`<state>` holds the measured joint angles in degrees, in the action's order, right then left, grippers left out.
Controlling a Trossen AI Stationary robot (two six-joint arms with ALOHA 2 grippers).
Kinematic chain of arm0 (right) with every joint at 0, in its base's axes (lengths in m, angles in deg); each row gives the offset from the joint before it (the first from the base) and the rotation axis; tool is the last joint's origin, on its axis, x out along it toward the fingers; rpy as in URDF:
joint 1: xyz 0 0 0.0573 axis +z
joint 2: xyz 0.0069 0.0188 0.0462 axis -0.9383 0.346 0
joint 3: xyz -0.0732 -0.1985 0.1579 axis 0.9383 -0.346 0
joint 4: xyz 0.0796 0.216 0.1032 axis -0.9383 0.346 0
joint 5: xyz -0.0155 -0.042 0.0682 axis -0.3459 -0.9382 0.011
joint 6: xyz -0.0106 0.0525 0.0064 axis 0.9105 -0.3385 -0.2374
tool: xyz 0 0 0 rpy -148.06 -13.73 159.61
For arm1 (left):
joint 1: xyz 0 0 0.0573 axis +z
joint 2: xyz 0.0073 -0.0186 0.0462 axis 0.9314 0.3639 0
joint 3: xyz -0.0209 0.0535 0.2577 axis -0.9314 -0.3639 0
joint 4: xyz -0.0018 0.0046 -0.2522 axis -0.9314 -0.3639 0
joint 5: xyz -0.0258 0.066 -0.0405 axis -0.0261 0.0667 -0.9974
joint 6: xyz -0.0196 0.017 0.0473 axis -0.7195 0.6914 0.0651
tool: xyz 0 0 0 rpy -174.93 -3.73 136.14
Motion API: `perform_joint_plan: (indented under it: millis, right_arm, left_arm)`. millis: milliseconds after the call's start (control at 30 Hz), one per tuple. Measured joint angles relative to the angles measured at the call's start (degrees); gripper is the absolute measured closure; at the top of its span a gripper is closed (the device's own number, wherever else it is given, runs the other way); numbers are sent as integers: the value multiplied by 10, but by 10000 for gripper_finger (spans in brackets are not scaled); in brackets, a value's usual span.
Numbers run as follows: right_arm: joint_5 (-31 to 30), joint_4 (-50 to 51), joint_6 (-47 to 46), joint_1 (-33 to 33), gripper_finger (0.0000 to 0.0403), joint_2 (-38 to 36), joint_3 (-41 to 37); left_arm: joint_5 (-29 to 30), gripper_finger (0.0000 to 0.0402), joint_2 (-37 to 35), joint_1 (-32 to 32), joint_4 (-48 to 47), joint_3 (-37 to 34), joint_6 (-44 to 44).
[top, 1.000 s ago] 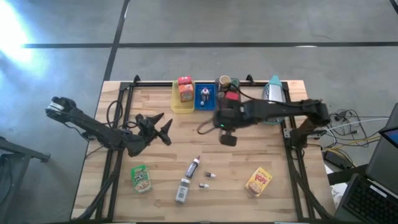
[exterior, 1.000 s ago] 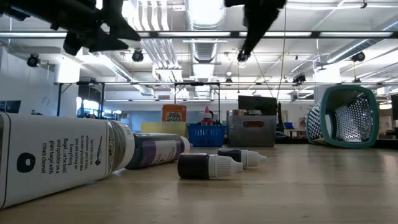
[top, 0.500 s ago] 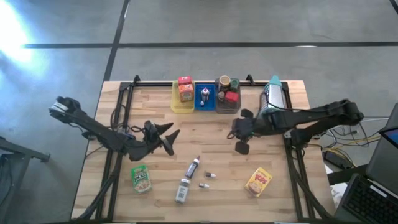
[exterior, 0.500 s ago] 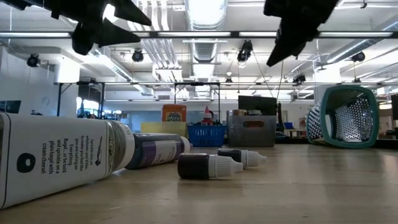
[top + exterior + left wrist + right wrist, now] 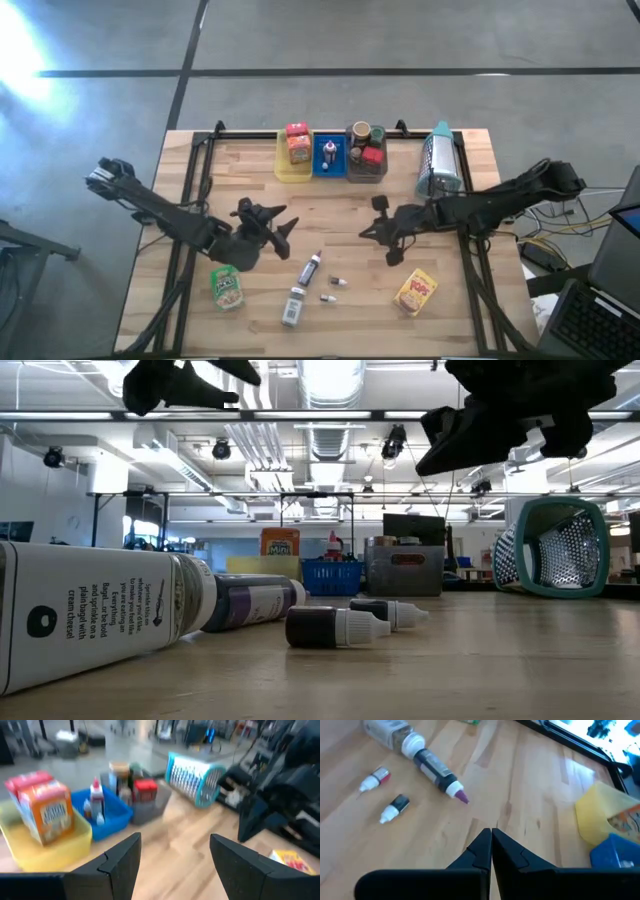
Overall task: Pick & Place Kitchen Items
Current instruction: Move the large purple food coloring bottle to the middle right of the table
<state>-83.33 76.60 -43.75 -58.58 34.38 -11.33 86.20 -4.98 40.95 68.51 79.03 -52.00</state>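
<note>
On the desk (image 5: 450, 330), the left gripper (image 5: 283, 222) hangs with jaws apart and empty, up-left of the purple-tipped tube (image 5: 310, 268). The right gripper (image 5: 372, 231), jaws shut on nothing, hovers right of it. Two vials (image 5: 333, 290) lie just beside the tube.

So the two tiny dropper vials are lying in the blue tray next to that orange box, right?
Not quite: the two tiny dropper vials lie loose on the bare wooden table, near the slim dark bottle. The high view shows it. The blue tray does sit next to the orange box.
</note>
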Motion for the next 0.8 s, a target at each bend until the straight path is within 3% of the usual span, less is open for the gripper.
perform_joint_plan:
  millis: [167,267,400,567,800]
  right_arm:
    - [3,1,-6,3,391,43,36]
    - [37,7,41,6,372,67,68]
    - [75,21,101,6,321,109,116]
    - [80,56,169,4,243,177,180]
    - [201,72,233,-25,171,269,238]
  left_arm:
    - [-48,159,25,1,-92,30,-83]
    - [-50,159,36,1,-103,31,-96]
    - [-50,159,38,2,-119,25,-128]
    - [-50,159,34,2,-166,25,-165]
    - [-50,159,34,2,-184,25,-176]
